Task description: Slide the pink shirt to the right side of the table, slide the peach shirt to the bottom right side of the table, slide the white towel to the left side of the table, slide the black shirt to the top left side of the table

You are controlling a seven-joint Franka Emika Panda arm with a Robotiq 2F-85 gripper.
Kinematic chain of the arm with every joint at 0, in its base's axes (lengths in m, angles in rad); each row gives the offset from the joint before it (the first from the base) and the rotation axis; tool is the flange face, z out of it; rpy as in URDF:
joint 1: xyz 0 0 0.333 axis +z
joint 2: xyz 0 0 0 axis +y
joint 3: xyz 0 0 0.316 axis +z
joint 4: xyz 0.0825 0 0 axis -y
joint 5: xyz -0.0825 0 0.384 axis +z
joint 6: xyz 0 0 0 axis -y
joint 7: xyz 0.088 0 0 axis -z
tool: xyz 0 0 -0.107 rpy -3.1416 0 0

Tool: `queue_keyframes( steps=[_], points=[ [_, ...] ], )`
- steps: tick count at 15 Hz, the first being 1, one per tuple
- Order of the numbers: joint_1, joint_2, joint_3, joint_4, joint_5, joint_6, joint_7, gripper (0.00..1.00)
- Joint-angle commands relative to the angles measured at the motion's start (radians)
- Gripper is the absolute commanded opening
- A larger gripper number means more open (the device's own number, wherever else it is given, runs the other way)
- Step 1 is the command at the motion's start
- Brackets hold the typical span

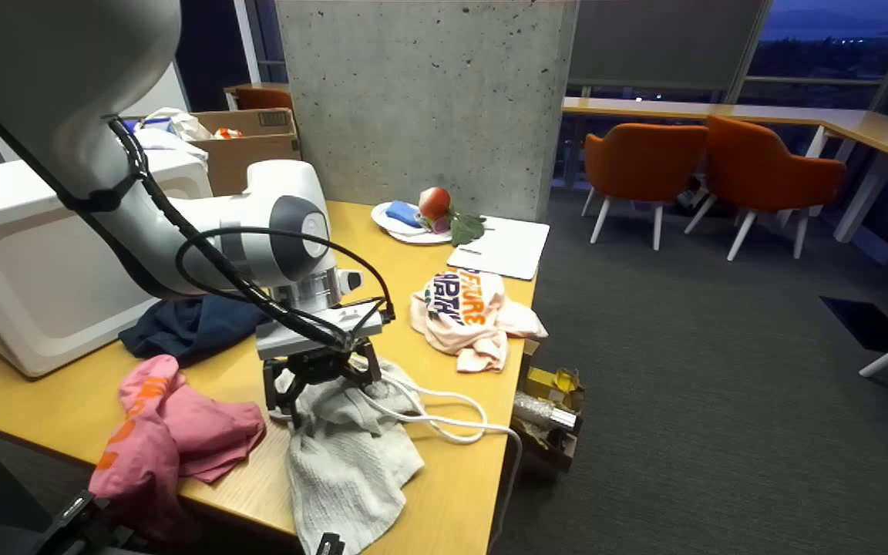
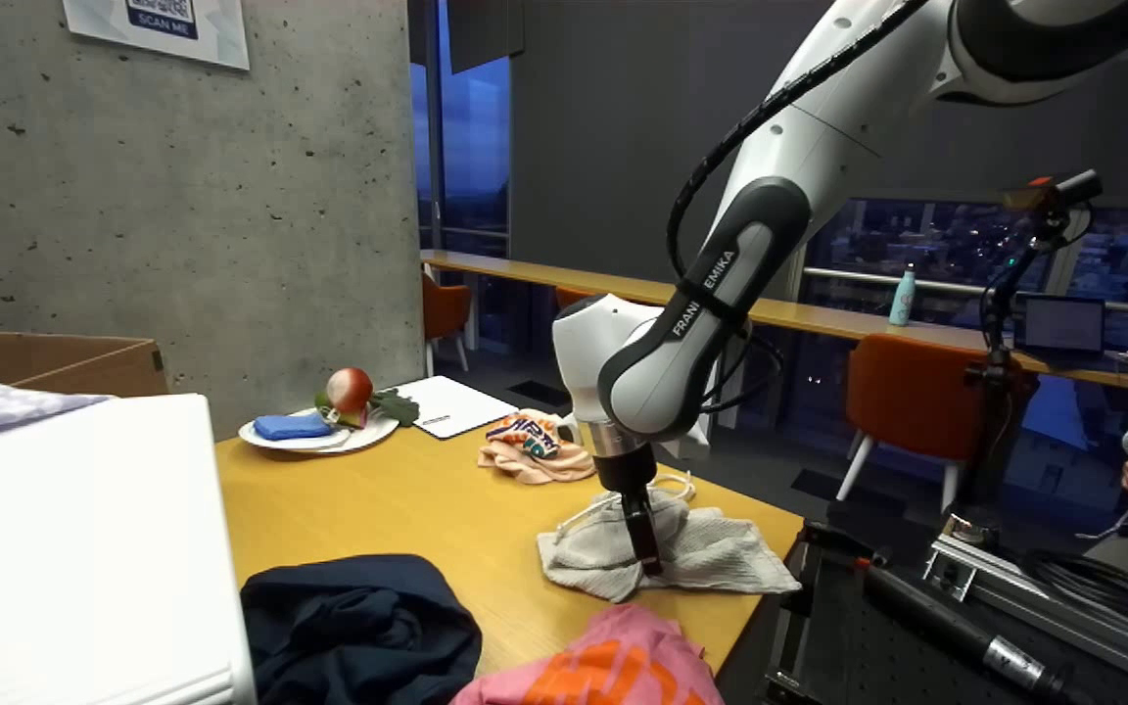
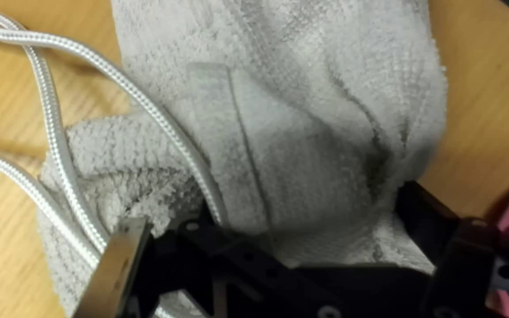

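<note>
Leftmost in an exterior view: white box [image 1: 66, 270], smooth, plastic-looking. Then pink shirt [image 1: 174, 432], thin crumpled knit, orange lettering, draped over near edge of table [image 1: 452, 493]. Just behind, black shirt [image 1: 186, 331], really dark navy, matte, bunched into a soft mound beside box. Middle: gripper [image 1: 329, 401] low over white towel [image 1: 351, 470], fingers [image 3: 426, 215] well apart, rumpled cloth between, nothing visibly clamped. Probably the step in hand. Towel off-white, nubby terry or waffle weave, one smoother stitched band, end lapping over table edge. Should handle light, limp, high-friction, not fragile; likely to bunch rather than slide flat. Best pinched at the thick raised fold between fingers, pressed low, then dragged. Watch white braided cord [image 3: 148, 104], looped across towel, attachment unclear; might snag. Rightmost: peach shirt [image 1: 482, 327], pale soft knit, bold orange and navy print, corner poking past table's right edge; likely light, floppy, no stiffness to push against, so pinch a ridge near the middle.
</note>
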Motion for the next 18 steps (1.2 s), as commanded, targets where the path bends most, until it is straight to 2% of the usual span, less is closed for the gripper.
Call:
queue_keyframes(
  steps=[1, 9, 18],
  points=[
    [-0.003, -0.027, -0.049, -0.063, -0.074, 0.062, 0.069, 1.0],
    [-0.007, -0.054, -0.137, -0.145, -0.163, 0.107, 0.171, 1.0],
    [0.005, -0.116, -0.171, -0.137, -0.218, 0.067, 0.217, 1.0]
  ],
)
